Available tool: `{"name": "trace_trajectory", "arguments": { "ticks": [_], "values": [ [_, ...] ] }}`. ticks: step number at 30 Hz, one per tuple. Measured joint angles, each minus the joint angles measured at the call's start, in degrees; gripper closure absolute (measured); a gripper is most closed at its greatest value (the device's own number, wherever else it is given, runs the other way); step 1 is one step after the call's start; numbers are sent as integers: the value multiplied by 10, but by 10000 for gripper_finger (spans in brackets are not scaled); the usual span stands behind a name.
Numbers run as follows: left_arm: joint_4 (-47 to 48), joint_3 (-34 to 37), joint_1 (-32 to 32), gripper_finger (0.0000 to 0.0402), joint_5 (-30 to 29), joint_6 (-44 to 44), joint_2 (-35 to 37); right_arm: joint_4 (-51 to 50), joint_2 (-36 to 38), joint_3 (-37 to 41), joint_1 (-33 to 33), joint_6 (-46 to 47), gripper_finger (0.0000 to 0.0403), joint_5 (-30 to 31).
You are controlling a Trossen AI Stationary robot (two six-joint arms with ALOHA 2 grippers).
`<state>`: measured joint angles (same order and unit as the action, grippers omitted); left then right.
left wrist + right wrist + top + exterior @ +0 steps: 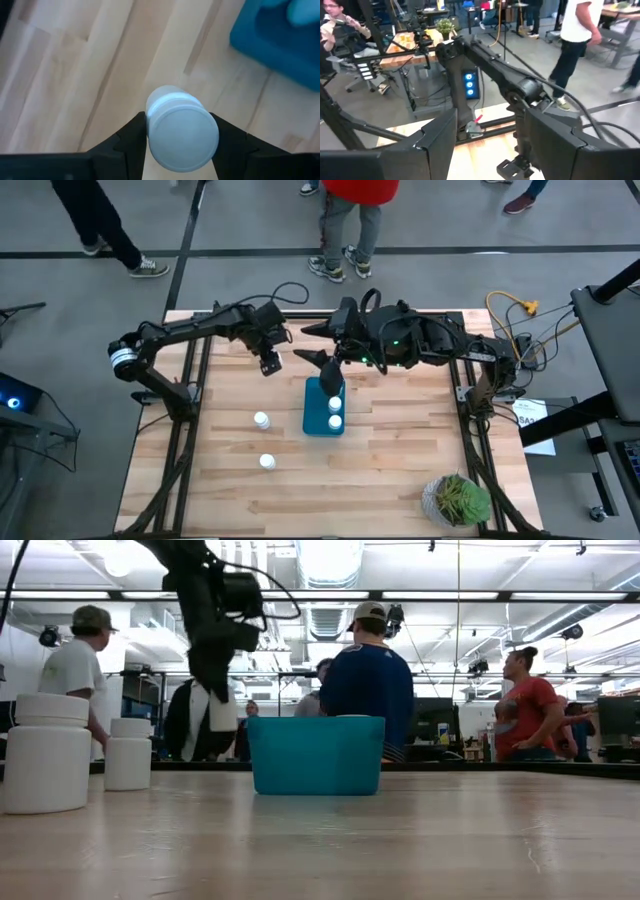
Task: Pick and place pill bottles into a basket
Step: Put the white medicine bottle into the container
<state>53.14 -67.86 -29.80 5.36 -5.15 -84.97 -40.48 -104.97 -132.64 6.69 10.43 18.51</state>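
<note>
My left gripper (268,364) hangs above the table's far left part, left of the basket, shut on a white pill bottle (182,132). The teal basket (316,420) stands mid-table with three pill bottles (334,413) inside. Two more pill bottles (261,420) (267,462) stand on their bases on the wood to the basket's left, and show large in the low view (45,753) (130,753). My right gripper (315,345) is open and held high and level over the basket's far end, with nothing in it (490,145). My left gripper pinches the bottle by its two opposite sides (150,131) between its two fingers (131,145). The fingers come from above, slanting steeply down, and the bottle's round top end faces the wrist camera. The bottle (222,706) hangs clear of the table.
A green potted plant (457,500) stands at the near right corner. Bare wood lies near the front edge and right of the basket. People stand beyond the table's far edge (350,220). The basket (315,754) blocks the low view's middle.
</note>
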Motion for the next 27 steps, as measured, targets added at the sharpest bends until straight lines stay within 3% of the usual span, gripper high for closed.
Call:
{"name": "trace_trajectory", "arguments": {
  "ticks": [6,16,27],
  "values": [
    [5,-39,31,245,0,34,0,-13,24,0,-1,-11,179,44],
    [7,-65,124,245,-16,71,-5,-47,57,0,-4,-12,179,62],
    [21,-71,171,245,-23,94,-28,-62,59,0,-4,3,179,62]
  ]
}}
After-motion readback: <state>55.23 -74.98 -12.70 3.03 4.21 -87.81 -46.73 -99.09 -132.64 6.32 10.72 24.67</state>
